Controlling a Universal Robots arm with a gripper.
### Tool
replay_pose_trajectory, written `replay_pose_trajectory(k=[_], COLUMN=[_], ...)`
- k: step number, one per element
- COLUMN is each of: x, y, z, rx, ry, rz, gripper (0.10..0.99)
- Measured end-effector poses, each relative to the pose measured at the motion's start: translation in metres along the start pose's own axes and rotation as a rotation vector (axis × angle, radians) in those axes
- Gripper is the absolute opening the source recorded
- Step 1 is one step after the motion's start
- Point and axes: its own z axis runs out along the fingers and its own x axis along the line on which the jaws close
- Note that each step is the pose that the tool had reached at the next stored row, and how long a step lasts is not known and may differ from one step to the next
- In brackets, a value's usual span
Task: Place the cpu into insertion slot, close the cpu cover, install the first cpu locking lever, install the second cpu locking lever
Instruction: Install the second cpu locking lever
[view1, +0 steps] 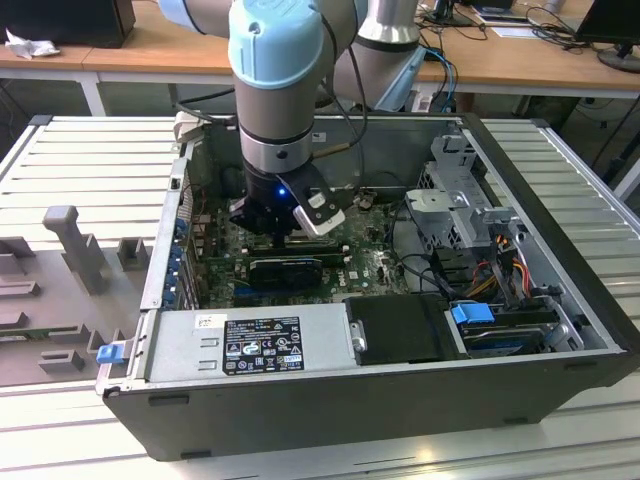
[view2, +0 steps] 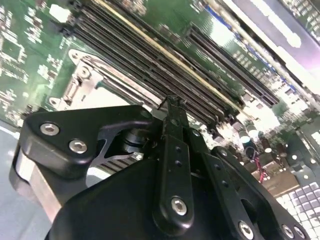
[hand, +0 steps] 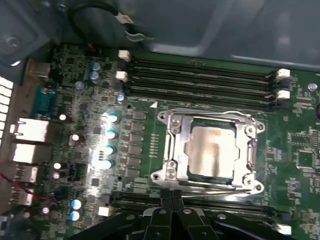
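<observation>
The cpu (hand: 210, 152), a pale silver-beige square, lies flat in the insertion slot (hand: 161, 175) on the green board. The cpu cover (hand: 175, 140), a silver frame, is down around it, with the chip showing through its window. A thin metal lever rod (hand: 215, 184) runs along the socket edge closest to my fingers. My gripper (hand: 170, 196) is shut with nothing between its fingers, its tips just off that socket edge. In the second wrist view the gripper (view2: 172, 102) hovers over the board beside the socket's metal frame (view2: 82, 82). The exterior view has the gripper (view1: 285, 232) low inside the computer case.
Long black memory slots (hand: 200, 75) flank the socket on two sides. A black card (view1: 285, 270) stands just in front of the gripper. The case walls (view1: 560, 200), a drive cage and loose cables (view1: 470, 250) crowd the exterior view's right. The power supply (view1: 250, 340) lies along the front.
</observation>
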Motion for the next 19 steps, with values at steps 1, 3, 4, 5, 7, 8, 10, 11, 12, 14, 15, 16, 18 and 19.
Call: replay_pose_trajectory(k=[1, 3, 4, 5, 7, 8, 10, 11, 12, 14, 15, 16, 18, 19], x=[0.0029, 0.0047, 0.0050, 0.0051, 0.0055, 0.0056, 0.0057, 0.0058, 0.0057, 0.0057, 0.0058, 0.0061, 0.0064, 0.0064], y=[-0.0004, -0.0005, -0.0007, -0.0009, -0.0014, -0.0015, -0.0020, -0.0022, -0.0022, -0.0025, -0.0026, -0.0027, -0.0018, -0.0013], z=[0.0006, 0.0017, 0.0032, 0.0045, 0.0078, 0.0085, 0.0110, 0.0117, 0.0126, 0.0147, 0.0153, 0.0158, 0.0109, 0.0074], rx=[-0.006, -0.014, -0.019, -0.022, -0.036, -0.039, -0.051, -0.055, -0.061, -0.075, -0.078, -0.082, -0.084, -0.083], ry=[-0.0003, -0.0009, -0.0015, -0.0018, -0.0031, -0.0035, -0.0044, -0.0046, -0.0055, -0.0073, -0.0075, -0.0079, -0.0084, -0.0082], rz=[-0.002, -0.003, -0.003, -0.003, -0.003, -0.003, -0.003, -0.002, -0.002, -0.002, -0.002, -0.002, -0.002, -0.002], gripper=[0.106, 0.106, 0.106, 0.106, 0.106, 0.106, 0.106, 0.106, 0.106, 0.106, 0.106, 0.106, 0.106, 0.106])
